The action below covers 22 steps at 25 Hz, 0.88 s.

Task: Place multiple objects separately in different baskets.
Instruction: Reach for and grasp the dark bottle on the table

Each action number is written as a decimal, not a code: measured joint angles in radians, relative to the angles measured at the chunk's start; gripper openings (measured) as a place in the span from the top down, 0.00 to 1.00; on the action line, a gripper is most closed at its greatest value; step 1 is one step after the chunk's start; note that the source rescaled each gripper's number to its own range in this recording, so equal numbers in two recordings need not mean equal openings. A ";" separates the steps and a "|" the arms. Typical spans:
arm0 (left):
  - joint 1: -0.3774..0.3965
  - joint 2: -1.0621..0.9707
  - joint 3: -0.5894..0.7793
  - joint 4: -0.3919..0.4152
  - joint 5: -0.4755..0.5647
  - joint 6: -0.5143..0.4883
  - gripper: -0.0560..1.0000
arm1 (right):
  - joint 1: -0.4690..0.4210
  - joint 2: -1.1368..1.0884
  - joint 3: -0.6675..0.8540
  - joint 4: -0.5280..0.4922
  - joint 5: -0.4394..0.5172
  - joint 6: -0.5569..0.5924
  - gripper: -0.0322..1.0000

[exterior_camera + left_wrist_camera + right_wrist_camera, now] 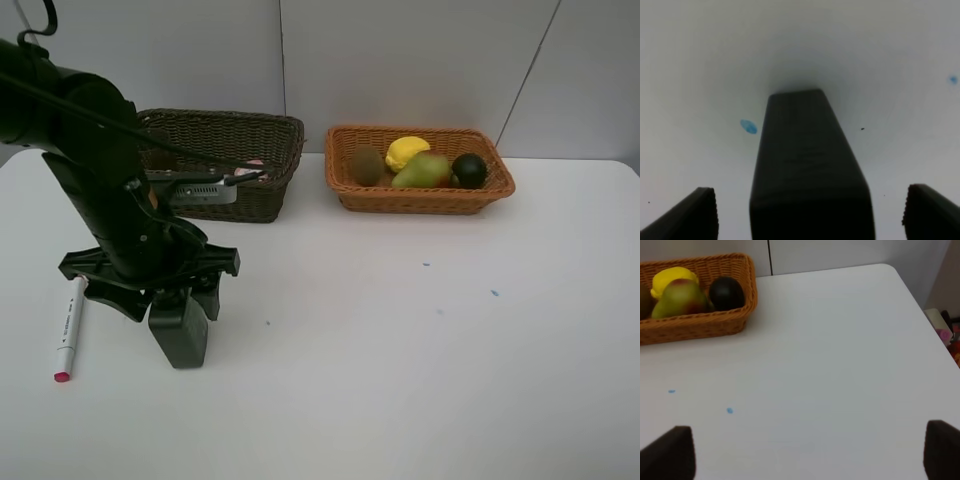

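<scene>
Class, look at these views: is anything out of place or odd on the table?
Two things are outside the baskets: a marker near the table's left edge, and a dark bottle between the open left gripper's jaws. A few blue specks mark the tabletop.

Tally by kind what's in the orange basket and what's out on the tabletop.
Fruit: 4 (kiwi, lemon, pear, dark green round fruit)
Bottles: 1 (dark bottle)
Markers: 1 (white red-tipped marker)
Total: 6
</scene>
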<state>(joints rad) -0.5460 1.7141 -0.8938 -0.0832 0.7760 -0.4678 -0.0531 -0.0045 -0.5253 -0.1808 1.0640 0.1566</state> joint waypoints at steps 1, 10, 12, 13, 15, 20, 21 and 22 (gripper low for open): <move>0.000 0.000 0.000 0.000 0.000 0.000 0.10 | 0.000 0.000 0.000 0.000 0.000 0.000 0.00; 0.000 0.000 0.000 -0.011 0.000 0.000 0.48 | 0.000 0.000 0.000 0.000 0.000 0.000 0.00; 0.000 0.000 0.000 -0.011 0.000 0.000 0.48 | 0.000 0.000 0.000 0.000 0.000 0.000 0.00; 0.000 0.000 0.000 -0.011 0.000 0.000 0.48 | 0.000 0.000 0.000 0.000 0.000 0.000 0.00; 0.000 0.000 0.000 -0.012 0.000 0.000 0.48 | 0.000 0.000 0.000 0.000 0.000 0.000 0.00; 0.000 -0.019 0.001 -0.016 0.005 0.000 0.48 | 0.000 0.000 0.000 0.000 0.000 0.000 0.00; 0.000 -0.037 0.001 -0.016 0.009 0.000 0.48 | 0.000 0.000 0.000 0.000 0.000 0.000 0.00; 0.000 -0.061 -0.001 -0.016 0.019 0.000 0.48 | 0.000 0.000 0.000 0.000 0.000 0.000 0.00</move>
<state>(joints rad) -0.5460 1.6533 -0.8947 -0.0993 0.7952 -0.4678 -0.0531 -0.0045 -0.5253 -0.1808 1.0640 0.1566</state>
